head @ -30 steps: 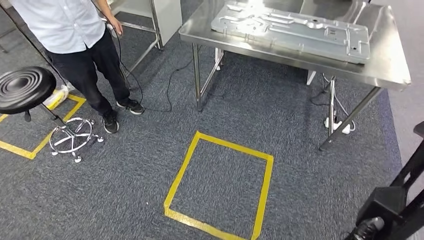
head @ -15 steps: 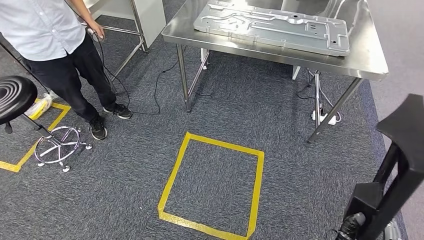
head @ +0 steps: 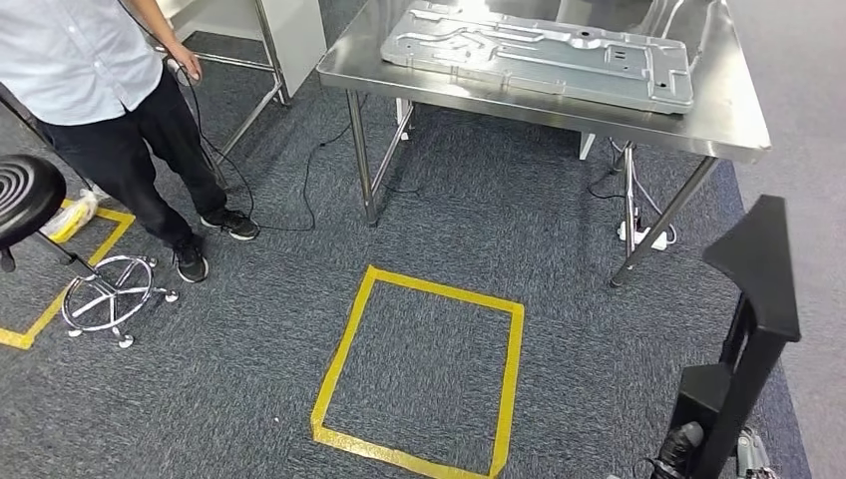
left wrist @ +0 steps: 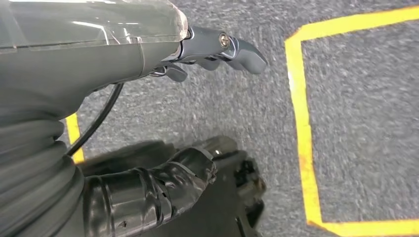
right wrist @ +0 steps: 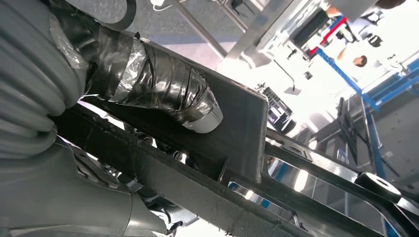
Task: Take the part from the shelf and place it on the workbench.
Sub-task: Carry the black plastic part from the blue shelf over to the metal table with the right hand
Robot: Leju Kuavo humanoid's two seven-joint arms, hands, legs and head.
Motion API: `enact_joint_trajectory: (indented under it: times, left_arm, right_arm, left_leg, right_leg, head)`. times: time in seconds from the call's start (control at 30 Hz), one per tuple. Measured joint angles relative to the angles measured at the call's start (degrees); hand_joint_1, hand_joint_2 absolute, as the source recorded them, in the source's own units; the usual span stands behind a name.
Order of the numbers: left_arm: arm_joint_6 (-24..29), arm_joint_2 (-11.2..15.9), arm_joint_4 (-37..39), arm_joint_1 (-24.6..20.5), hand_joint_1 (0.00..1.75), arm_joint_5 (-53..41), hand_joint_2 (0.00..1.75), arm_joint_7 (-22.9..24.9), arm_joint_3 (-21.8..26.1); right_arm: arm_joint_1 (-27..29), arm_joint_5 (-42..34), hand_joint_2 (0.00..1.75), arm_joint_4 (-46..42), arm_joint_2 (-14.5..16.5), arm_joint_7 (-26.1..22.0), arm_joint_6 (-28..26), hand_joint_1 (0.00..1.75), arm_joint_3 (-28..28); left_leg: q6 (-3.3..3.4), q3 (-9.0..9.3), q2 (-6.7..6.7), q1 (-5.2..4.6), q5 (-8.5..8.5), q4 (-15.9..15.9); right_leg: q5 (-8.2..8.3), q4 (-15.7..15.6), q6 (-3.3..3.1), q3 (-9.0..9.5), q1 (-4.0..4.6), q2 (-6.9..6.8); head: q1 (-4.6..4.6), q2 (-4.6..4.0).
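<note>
One black, angular plastic part (head: 758, 299) stood gripped in the right hand (right wrist: 163, 101), low at about four o'clock in the head view, its wedge-shaped top rising above a slim upright stem. In the right wrist view the tape-wrapped thumb pressed flat against the dark plate, so the hold looked firm. The left hand (left wrist: 217, 49) hung over the grey carpet with nothing in it, its fingers loosely apart beside a strip of yellow tape.

Ahead, at about one o'clock, waited the stainless steel workbench (head: 743, 125), much of its top taken by a large stamped grey metal panel (head: 539, 50). Bare steel showed along the near edge and the right end. Carrying well meant, I judged, keeping the part upright, stepping into the yellow taped square (head: 419, 369), and setting it on that bare margin rather than on the panel. At ten o'clock a person in dark trousers (head: 130, 150) stood near a black round stool (head: 25, 195), well apart from the route.
</note>
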Motion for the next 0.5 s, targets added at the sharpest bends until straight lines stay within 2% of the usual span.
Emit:
enact_joint_trajectory:
  times: [0.07,0.1,0.2,0.23,0.27,0.3,0.33,0.37,0.4,0.43,0.5]
  left_arm:
    - [-0.02,0.02,0.0,0.07,0.0,-0.03,1.75,-0.01,0.01]
    - [-0.07,0.03,0.0,0.04,0.0,-0.05,1.75,-0.01,0.01]
    - [-0.2,0.03,0.0,-0.02,0.0,-0.15,1.75,-0.01,0.01]
    - [-0.2,0.04,0.0,0.01,0.0,-0.19,1.75,-0.01,0.01]
    - [-0.2,0.04,0.0,0.04,0.0,-0.22,1.75,-0.01,0.01]
    - [-0.21,0.03,0.0,0.07,0.0,-0.26,1.75,-0.01,0.02]
    - [-0.22,0.01,0.0,0.1,0.0,-0.28,1.75,-0.02,0.02]
    - [-0.24,-0.01,0.0,0.08,0.0,-0.31,1.75,-0.03,0.02]
    - [-0.26,-0.01,0.0,0.05,0.0,-0.33,1.75,-0.04,0.02]
    - [-0.27,-0.01,0.0,0.0,0.0,-0.35,1.75,-0.06,0.02]
    - [-0.26,0.01,0.0,-0.15,0.0,-0.39,1.75,-0.09,0.02]
  right_arm:
    - [-0.07,0.1,1.75,0.31,0.0,-0.01,0.0,1.75,0.09]
    - [-0.17,0.03,1.75,0.37,0.0,-0.01,0.0,1.75,0.09]
    - [-0.38,-0.56,1.75,0.54,-0.01,0.07,-0.01,1.75,0.09]
    - [-0.38,-0.7,1.75,0.65,-0.01,0.13,-0.01,1.75,0.09]
    - [-0.38,-0.79,1.75,0.77,-0.01,0.19,-0.01,1.75,0.09]
    - [-0.39,-0.81,1.75,0.87,-0.01,0.26,0.0,1.75,0.09]
    - [-0.41,-0.83,1.75,0.93,-0.01,0.33,0.0,1.75,0.09]
    - [-0.47,-0.86,1.75,0.99,-0.02,0.4,0.0,1.75,0.09]
    - [-0.54,-0.91,1.75,1.06,-0.01,0.46,0.0,1.75,0.09]
    - [-0.59,-0.97,1.75,1.13,-0.01,0.5,0.0,1.75,0.08]
    - [-0.64,-1.11,1.75,1.26,0.0,0.54,0.0,1.75,0.04]
  left_leg:
    - [0.67,0.4,0.06,0.2,0.27,-0.6]
    - [0.98,0.63,0.12,0.34,0.36,-0.89]
    - [1.41,0.94,0.28,0.33,0.11,-1.0]
    - [1.4,1.12,0.29,0.33,-0.07,-0.99]
    - [1.32,1.4,0.28,0.34,-0.3,-0.97]
    - [1.18,1.79,0.25,0.37,-0.57,-0.95]
    - [0.98,2.15,0.23,0.39,-0.89,-0.94]
    - [0.68,2.45,0.22,0.32,-1.26,-0.87]
    - [0.35,2.63,0.21,0.25,-1.59,-0.86]
    - [0.0,2.74,0.23,0.19,-1.83,-0.9]
    - [-0.66,3.06,0.32,0.15,-2.16,-1.16]
  right_leg:
    - [-0.76,1.17,0.64,-0.32,-0.13,-0.08]
    - [-1.86,3.2,0.93,-1.25,-0.21,-0.11]
    - [-5.93,13.33,1.6,-6.79,-0.47,-0.15]
    - [-5.94,15.19,1.75,-8.07,-0.6,-0.16]
    - [-4.79,14.96,1.85,-8.31,-0.74,-0.18]
    - [-2.71,12.57,1.88,-7.43,-0.89,-0.22]
    - [-0.39,8.77,1.86,-5.84,-1.01,-0.3]
    - [1.07,5.18,1.74,-4.18,-0.95,-0.37]
    - [1.8,2.57,1.51,-2.96,-0.84,-0.41]
    - [1.78,1.19,1.2,-2.32,-0.67,-0.41]
    - [1.21,0.78,0.42,-2.08,-0.49,-0.24]
  head:
    - [0.01,0.0]
    - [0.02,0.0]
    - [0.03,0.0]
    - [0.02,0.0]
    - [0.02,0.0]
    - [0.02,0.0]
    - [0.03,0.0]
    - [0.04,0.0]
    - [0.02,0.0]
    - [0.01,0.0]
    - [-0.08,0.0]
